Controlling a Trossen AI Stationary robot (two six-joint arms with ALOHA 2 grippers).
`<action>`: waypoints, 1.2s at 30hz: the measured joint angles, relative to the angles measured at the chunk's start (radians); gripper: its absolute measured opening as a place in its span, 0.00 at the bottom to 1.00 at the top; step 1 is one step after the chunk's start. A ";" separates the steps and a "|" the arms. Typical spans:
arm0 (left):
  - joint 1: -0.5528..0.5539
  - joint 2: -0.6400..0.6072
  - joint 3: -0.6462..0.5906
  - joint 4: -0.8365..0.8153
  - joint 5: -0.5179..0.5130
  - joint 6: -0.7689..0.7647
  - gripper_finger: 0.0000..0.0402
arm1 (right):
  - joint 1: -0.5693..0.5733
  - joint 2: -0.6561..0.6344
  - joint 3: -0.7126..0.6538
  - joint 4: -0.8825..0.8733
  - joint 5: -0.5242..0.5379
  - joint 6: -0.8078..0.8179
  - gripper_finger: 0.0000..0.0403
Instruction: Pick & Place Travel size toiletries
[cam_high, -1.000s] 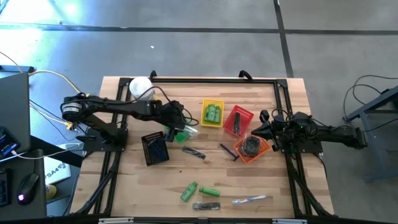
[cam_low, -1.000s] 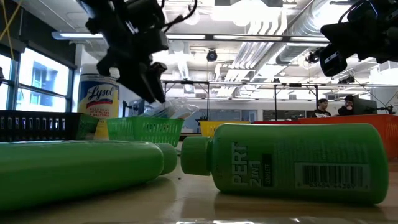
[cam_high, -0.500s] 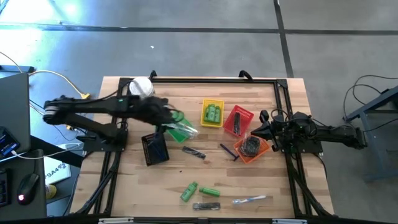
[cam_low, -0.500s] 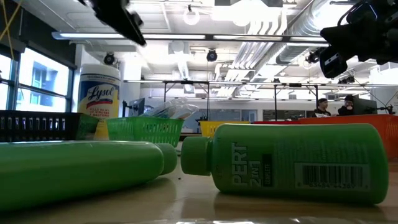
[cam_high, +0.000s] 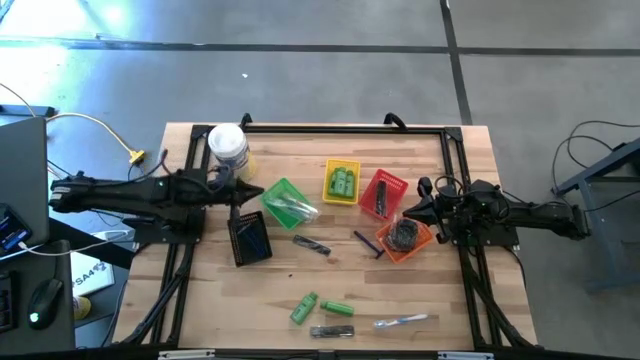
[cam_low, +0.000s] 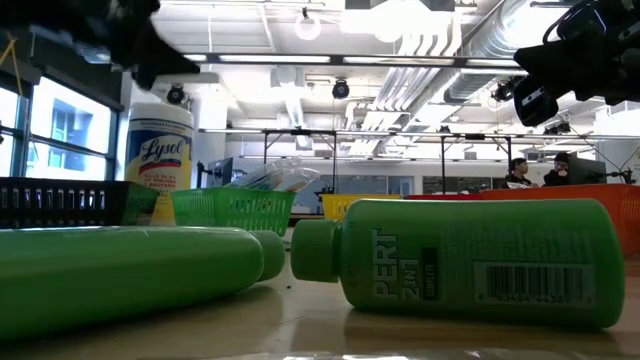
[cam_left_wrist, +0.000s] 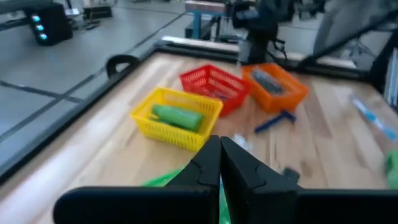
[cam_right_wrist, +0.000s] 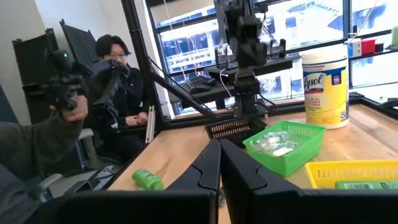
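Left tool (cam_high: 252, 192) closed, empty, beside green basket (cam_high: 285, 201) holding clear-wrapped pieces (cam_high: 293, 207). Green bottles (cam_high: 322, 307) lie at the worktop (cam_high: 440, 290) front edge. Right tool (cam_high: 413, 211) closed, empty, over orange basket (cam_high: 410, 238).

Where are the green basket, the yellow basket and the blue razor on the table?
green basket (cam_high: 279, 193): high view, its bare rim corner.
yellow basket (cam_high: 341, 166): high view, its far rim.
blue razor (cam_high: 365, 240): high view, mid handle.

Left gripper (cam_high: 252, 192) shut beside green basket (cam_high: 286, 203), right gripper (cam_high: 412, 212) shut over orange basket (cam_high: 411, 238), green bottles (cam_high: 320, 307) near edge.
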 joint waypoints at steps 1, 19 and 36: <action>0.000 -0.012 -0.036 0.028 0.013 0.007 0.01 | 0.000 0.000 0.000 0.000 0.001 -0.003 0.01; 0.000 -0.056 -0.364 0.434 0.042 0.068 0.00 | 0.000 0.000 0.000 -0.002 0.078 -0.007 0.01; 0.000 -0.075 -0.431 0.512 0.042 0.096 0.00 | 0.000 0.058 0.000 -0.003 0.155 -0.003 0.01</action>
